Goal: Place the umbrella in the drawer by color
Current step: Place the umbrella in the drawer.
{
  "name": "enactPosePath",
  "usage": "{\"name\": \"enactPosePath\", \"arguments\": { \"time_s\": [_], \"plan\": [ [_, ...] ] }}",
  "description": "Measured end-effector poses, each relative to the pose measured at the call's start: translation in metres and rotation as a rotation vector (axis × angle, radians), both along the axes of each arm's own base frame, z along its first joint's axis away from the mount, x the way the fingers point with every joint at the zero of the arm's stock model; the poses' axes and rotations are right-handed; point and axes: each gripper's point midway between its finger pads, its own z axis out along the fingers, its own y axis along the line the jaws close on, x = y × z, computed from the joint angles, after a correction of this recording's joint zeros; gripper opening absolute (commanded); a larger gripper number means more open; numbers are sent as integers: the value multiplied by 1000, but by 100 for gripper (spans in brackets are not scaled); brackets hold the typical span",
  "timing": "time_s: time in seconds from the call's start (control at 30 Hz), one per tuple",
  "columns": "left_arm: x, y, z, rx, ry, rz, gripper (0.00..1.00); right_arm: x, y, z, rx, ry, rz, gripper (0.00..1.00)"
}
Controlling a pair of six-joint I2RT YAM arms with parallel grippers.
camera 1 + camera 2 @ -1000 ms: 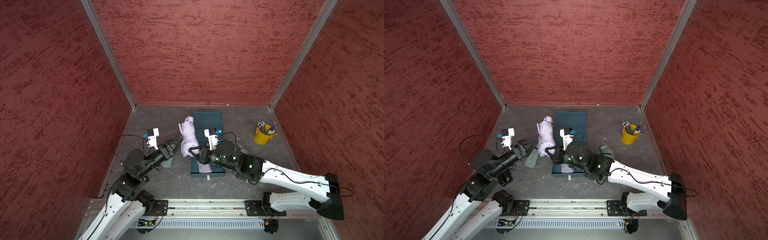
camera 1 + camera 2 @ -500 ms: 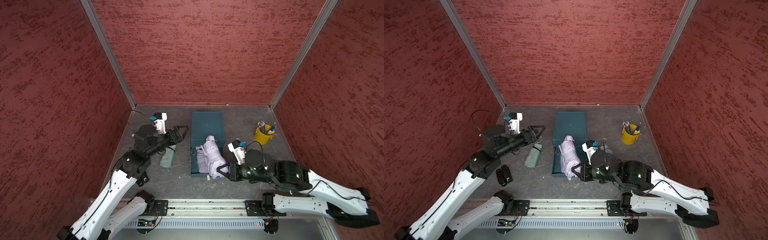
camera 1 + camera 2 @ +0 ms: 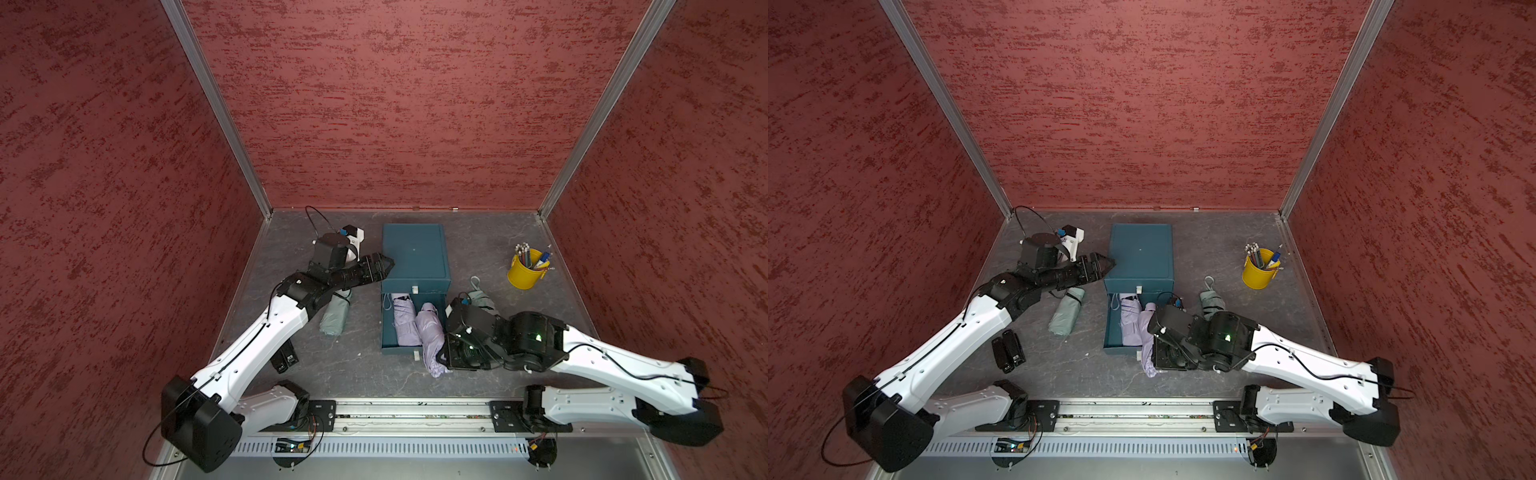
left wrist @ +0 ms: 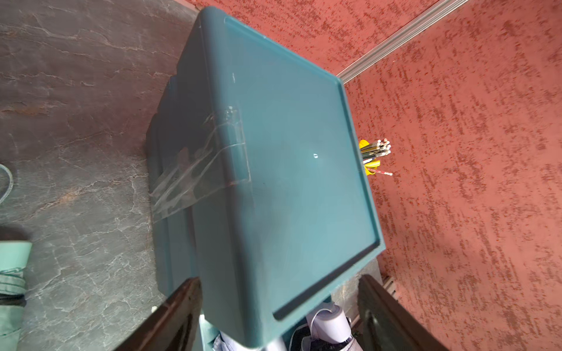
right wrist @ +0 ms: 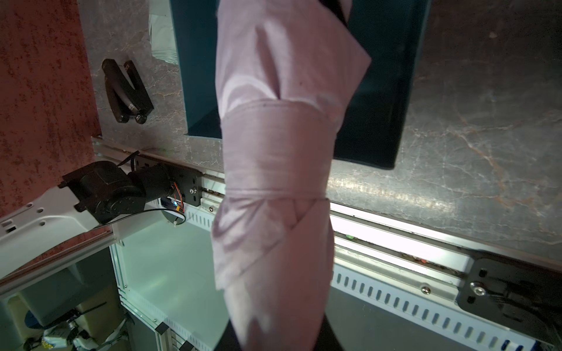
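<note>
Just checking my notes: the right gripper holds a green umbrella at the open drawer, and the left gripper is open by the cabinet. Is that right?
Only the colour is wrong: the right wrist view shows the right gripper holds a lilac umbrella at the open drawer. The left gripper is open by the cabinet.

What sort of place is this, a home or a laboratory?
Most likely a robot test cell, not a home: red panel walls enclose a small floor, two arms sit on a rail, and the teal drawer cabinet and lilac umbrella look staged.
</note>
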Motion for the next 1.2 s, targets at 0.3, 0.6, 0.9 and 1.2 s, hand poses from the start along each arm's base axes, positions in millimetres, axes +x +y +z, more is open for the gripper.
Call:
{"name": "enactPosePath", "arguments": {
  "time_s": [0.3, 0.6, 0.9, 1.2],
  "plan": [
    [7, -3, -25, 52, 37, -19, 73, 24, -1, -12, -23, 50, -53, 0],
    [7, -1, -30, 76, 26, -25, 65, 47, 10, -30, -67, 56, -44, 0],
    [7, 0, -30, 87, 18, -25, 62, 64, 11, -31, -104, -17, -55, 19],
    [7, 0, -31, 88, 20, -24, 63, 94, 17, -29, -96, -164, -91, 72]
  ]
}}
